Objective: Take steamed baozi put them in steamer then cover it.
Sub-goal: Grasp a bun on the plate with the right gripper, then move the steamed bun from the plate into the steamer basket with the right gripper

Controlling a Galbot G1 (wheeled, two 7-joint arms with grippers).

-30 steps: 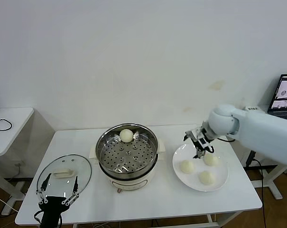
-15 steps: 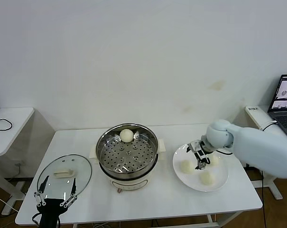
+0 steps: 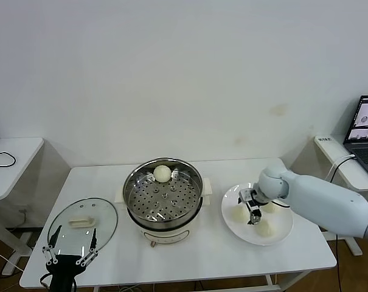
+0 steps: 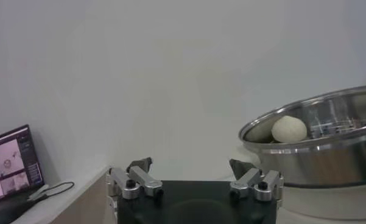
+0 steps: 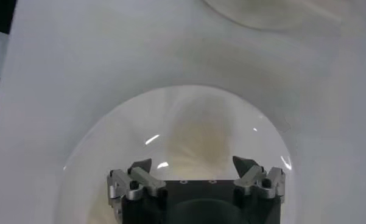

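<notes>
Stainless steel gleamed at the centre of the white table [image 3: 202, 255], where the steamer [image 3: 163, 201] stood uncovered on its cream-white base, one steamed baozi [image 3: 162, 173] resting on the perforated tray at the rim farthest from the robot. Seen from the left wrist camera, that bun [image 4: 289, 129] sat just inside the pot's wall [image 4: 329, 152]. The cover [image 3: 83, 222], a glass lid with a cream handle, lay flat on the table to the steamer's left, well apart from it. A white plate [image 3: 281, 234] lay just to the steamer's right and carried three more buns: one [image 3: 239, 214] nearest the steamer, one [image 3: 264, 227] toward the robot, and a third [image 3: 269, 207] partly hidden behind the arm. The right gripper [image 3: 252, 210] hung low over the plate, among the buns, its fingers spread apart and holding nothing; its wrist camera showed the gripper [image 5: 193, 165] parted with a bun on the plate just ahead of its fingers. The left gripper [image 3: 70, 246] waited at the table's near edge, on the robot's side of the cover, also spread wide [image 4: 192, 165].
</notes>
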